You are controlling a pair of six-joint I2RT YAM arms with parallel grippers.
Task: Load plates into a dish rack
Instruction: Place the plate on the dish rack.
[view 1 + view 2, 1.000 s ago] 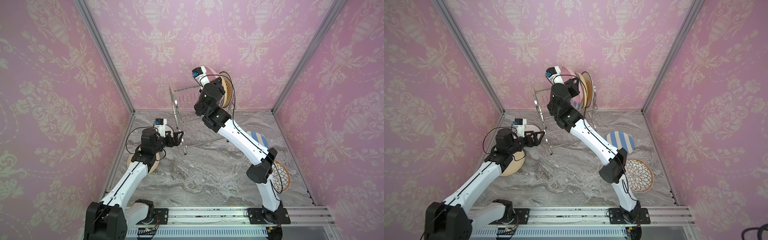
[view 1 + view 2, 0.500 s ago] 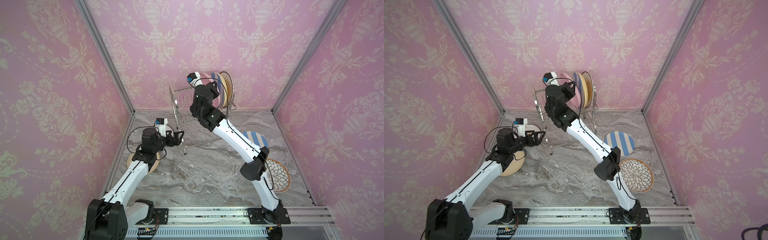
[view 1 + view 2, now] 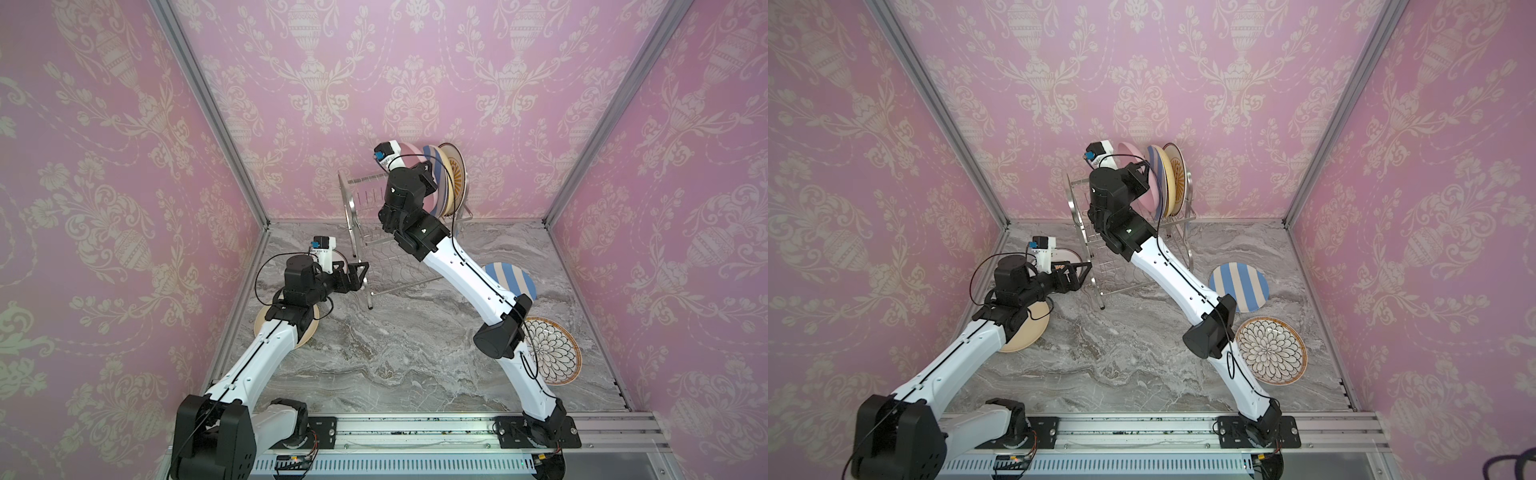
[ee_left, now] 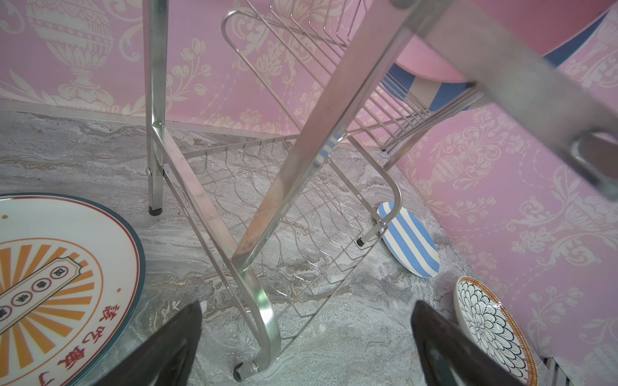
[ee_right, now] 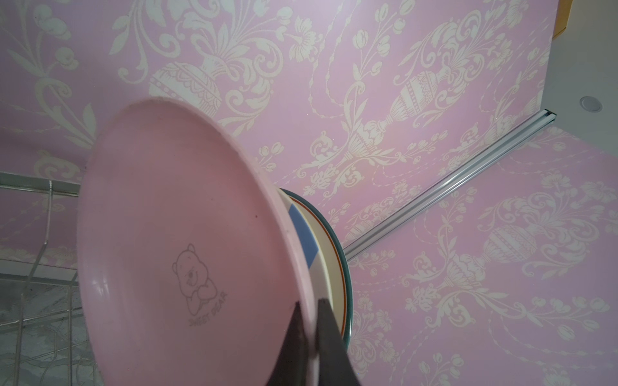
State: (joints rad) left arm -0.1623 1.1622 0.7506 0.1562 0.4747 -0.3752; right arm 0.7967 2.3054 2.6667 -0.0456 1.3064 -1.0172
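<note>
**Pink plate pinched at the upper shelf; four plates flat on the surface**

The right claw (image 5: 309, 304) was pressed together on the near rim of the pink plate (image 5: 187, 234). The disc rose away from the fingertips and stood on edge, face to face with the racked striped plate (image 5: 302, 234) just beside it. Its long axis ran upright, in line with the slots in the upper shelf of the dish rack (image 4: 199, 200). The arm hid whether the lower rim sat between the wires, and the release probably turned on that. Past the striped one stood the yellow plate (image 3: 1168, 183) and the racked sunburst plate (image 3: 457, 178). That made four on the upper shelf, counting the held one, and none on the lower.

Four more lay flat on the surface (image 3: 395, 353). The loose striped plate (image 3: 513, 280) and the petal plate (image 3: 552, 353) were nearer the right arm. The cream plate (image 3: 1030, 328) and the loose sunburst plate (image 4: 50, 284) were nearer the left. The left claw (image 4: 308, 304) was spread and empty, its fingers either side of the rack's near foot without visibly touching it.
</note>
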